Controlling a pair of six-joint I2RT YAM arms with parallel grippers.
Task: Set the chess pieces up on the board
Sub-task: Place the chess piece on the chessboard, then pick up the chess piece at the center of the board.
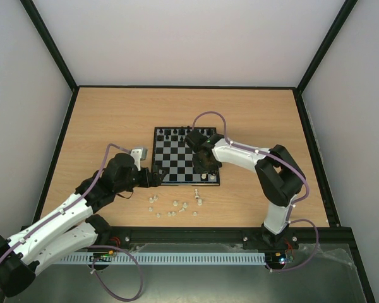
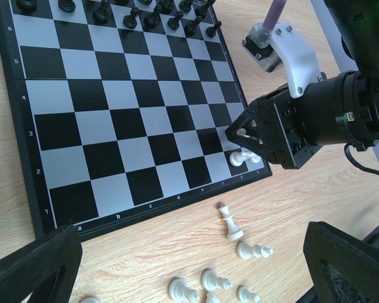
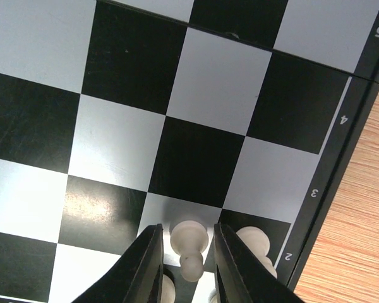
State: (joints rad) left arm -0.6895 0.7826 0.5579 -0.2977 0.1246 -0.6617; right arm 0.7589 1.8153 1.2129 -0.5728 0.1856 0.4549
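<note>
The board [image 1: 170, 161] lies mid-table with black pieces [image 1: 177, 134] along its far rows. My right gripper [image 1: 208, 166] hovers over the board's near right corner. In the right wrist view its fingers [image 3: 148, 265] stand slightly apart on either side of a white pawn [image 3: 189, 243] that stands upright on a pale second-rank square, with a thin gap on each side. Another white pawn [image 3: 256, 243] stands beside it. Several white pieces [image 1: 174, 207] are scattered on the table before the board. My left gripper [image 2: 192, 252] is wide open and empty above them; a king [image 2: 228, 221] lies on its side.
The right arm's black wrist [image 2: 328, 120] hangs over the board's corner in the left wrist view. A black rail [image 1: 196, 235] runs along the table's near edge. Walls enclose the table on three sides.
</note>
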